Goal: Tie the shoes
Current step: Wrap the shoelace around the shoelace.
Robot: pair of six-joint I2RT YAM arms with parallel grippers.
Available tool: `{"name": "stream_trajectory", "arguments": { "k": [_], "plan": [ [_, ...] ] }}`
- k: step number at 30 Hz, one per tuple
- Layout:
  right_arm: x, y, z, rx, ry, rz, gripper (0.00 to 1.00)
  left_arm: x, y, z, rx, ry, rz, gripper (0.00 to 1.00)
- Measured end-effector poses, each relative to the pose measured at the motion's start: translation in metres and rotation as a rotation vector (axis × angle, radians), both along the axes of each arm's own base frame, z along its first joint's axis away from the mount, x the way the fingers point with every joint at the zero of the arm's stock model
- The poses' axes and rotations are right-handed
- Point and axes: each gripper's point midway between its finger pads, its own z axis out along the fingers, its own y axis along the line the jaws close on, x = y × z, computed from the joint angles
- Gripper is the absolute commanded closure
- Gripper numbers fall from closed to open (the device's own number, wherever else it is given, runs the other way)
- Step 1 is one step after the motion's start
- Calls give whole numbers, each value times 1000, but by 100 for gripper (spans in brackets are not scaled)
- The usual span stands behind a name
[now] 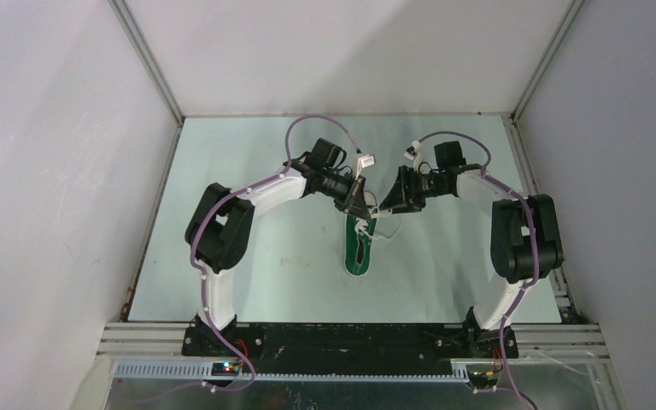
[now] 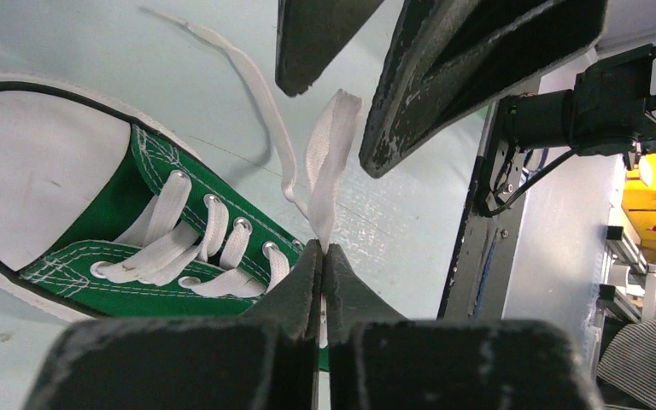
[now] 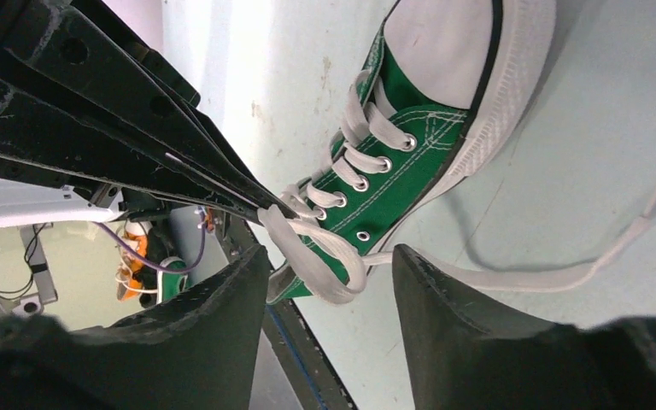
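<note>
- Nearest, at the worktop's near edge, sit the 2 arm mounts: the left arm base (image 1: pixel 209 335) and the right arm base (image 1: pixel 489 337). Both arms arch up and bend inward, meeting over the middle.
- On the pale worktop (image 1: pixel 248 265), about midway between the arms, the green sneaker (image 1: pixel 358 252) rests sole down. Its dark heel opening faces the near edge and its laced front runs toward the far edge, under the tools.
- Just above the sneaker's upper eyelets, the left tool (image 2: pixel 323 256) is closed. Its 2 fingers are pressed together on a white lace loop (image 2: pixel 333 137), which rises out of the pinch.
- Facing it from the right, the right tool (image 3: pixel 329 265) is open. Its 2 fingers stand well apart, 1 on each side of that loop, and it grips nothing.
- A loose lace (image 3: pixel 564 275) runs from the sneaker and lies flat on the worktop to its right, with the tip well away from the sole.
</note>
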Motion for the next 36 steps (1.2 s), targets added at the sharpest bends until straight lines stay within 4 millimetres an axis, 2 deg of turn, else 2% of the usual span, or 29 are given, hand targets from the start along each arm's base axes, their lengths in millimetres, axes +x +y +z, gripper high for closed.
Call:
{"name": "stream_trajectory", "arguments": {
  "k": [3,4,6,10,13,15,18,20,26,28,29,31,36],
  "plan": [
    [-1,5,2,21,22,-3,62,0,0,0,0,-1,0,100],
    [0,6,2,29,27,-3,69,0,0,0,0,-1,-1,100],
    [1,8,3,42,38,-8,76,0,0,0,0,-2,0,100],
    [2,9,6,57,50,-20,82,1,0,-1,5,-10,1,100],
    [3,8,7,62,58,-28,100,2,1,-2,12,-21,3,98],
    [4,7,7,63,63,-34,100,3,1,-3,15,-28,3,86],
    [5,5,7,62,64,-39,100,3,3,-3,17,-46,-10,55],
    [5,5,7,62,63,-39,100,1,5,-4,22,-65,-26,48],
    [3,6,13,66,62,-40,100,-15,31,-7,68,-188,-33,42],
    [2,7,16,71,67,-44,100,-17,39,-3,77,-254,-18,33],
    [2,7,17,73,71,-46,100,-17,40,0,77,-283,-16,28],
    [2,7,18,77,80,-49,100,-14,40,6,71,-346,-7,26],
    [1,9,19,81,103,-59,100,-9,28,10,61,-445,-24,27]
  ]
}}
